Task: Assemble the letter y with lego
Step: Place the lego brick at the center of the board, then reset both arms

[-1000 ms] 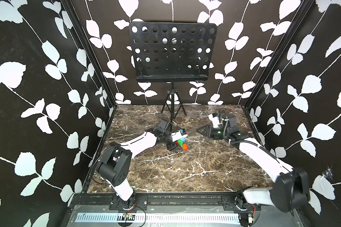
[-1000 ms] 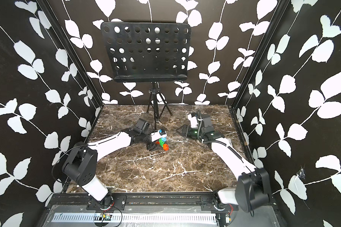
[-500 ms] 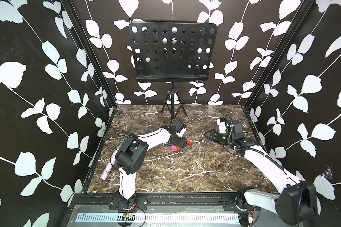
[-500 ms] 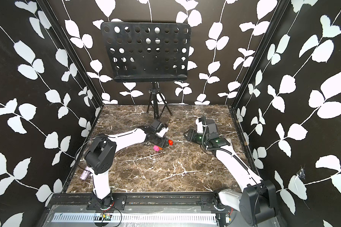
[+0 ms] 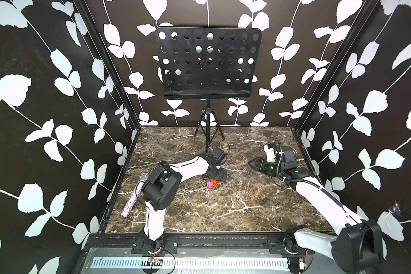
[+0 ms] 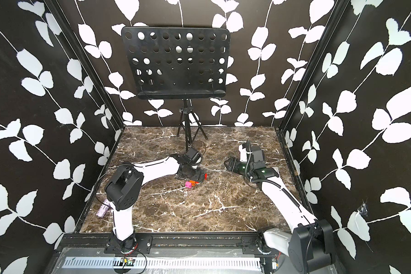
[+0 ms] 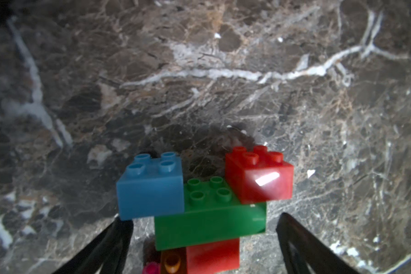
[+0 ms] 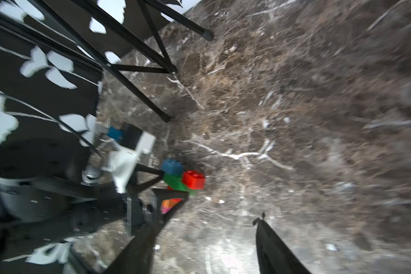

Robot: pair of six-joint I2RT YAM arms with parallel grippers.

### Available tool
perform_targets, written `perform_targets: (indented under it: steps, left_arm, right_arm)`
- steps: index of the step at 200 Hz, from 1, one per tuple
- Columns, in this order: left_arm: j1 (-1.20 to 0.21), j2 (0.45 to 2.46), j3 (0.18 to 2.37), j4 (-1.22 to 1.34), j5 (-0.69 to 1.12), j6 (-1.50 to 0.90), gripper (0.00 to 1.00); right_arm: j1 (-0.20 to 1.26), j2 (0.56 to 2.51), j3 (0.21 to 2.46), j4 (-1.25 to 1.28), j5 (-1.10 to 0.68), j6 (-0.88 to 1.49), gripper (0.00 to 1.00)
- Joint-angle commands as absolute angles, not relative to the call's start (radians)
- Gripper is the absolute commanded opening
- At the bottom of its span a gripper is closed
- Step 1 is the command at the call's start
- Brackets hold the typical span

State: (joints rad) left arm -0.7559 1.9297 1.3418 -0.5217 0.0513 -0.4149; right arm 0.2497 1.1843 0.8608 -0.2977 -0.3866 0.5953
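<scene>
My letter y [image 7: 209, 213] looks finished (stem partly hidden), lower centre; left gripper [image 7: 203, 219] and right gripper [image 8: 223, 206] gape wide, empty, only retreat remains

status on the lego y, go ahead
Left gripper open around the letter y, on the table. Right gripper open, empty. Nothing in the way.

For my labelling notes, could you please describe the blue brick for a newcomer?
On the marble table, find the brick cluster inside the open left gripper. The blue brick caps one end of its green bar; the red brick caps the other.
</scene>
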Motion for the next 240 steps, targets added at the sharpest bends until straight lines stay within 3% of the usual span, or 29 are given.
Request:
perform_targets:
  steps: [1,26,90,113,154,168,240]
  left_arm:
    - [-0.747,1.825,1.344,-0.534,0.05,-0.372,0.99]
    - [-0.707,1.732,1.311,-0.503,0.083,-0.296,0.99]
    - [-0.286,1.431,0.952,-0.15,0.184,0.086,0.99]
    - [-0.179,1.389,0.792,0.003,0.303,0.222,0.99]
    - [-0.13,1.404,0.513,0.451,0.472,0.376,0.99]
    - [-0.118,1.4,0.524,0.421,0.493,0.375,0.99]
    - [-0.018,1.428,0.41,0.77,0.195,0.168,0.99]
  right_arm:
    - [0.209,1.19,0.857,-0.298,-0.333,0.521,0.99]
    - [0.138,1.179,0.849,-0.306,-0.224,0.413,0.99]
    - [0.045,1.055,0.592,0.064,0.077,0.083,0.99]
    - [0.035,1.072,0.513,0.187,0.093,0.016,0.99]
    - [0.022,1.158,0.399,0.439,0.056,-0.057,0.99]
    - [0.017,1.205,0.376,0.518,0.036,-0.074,0.99]
    - [-0.011,1.544,0.391,0.894,-0.049,-0.013,0.99]
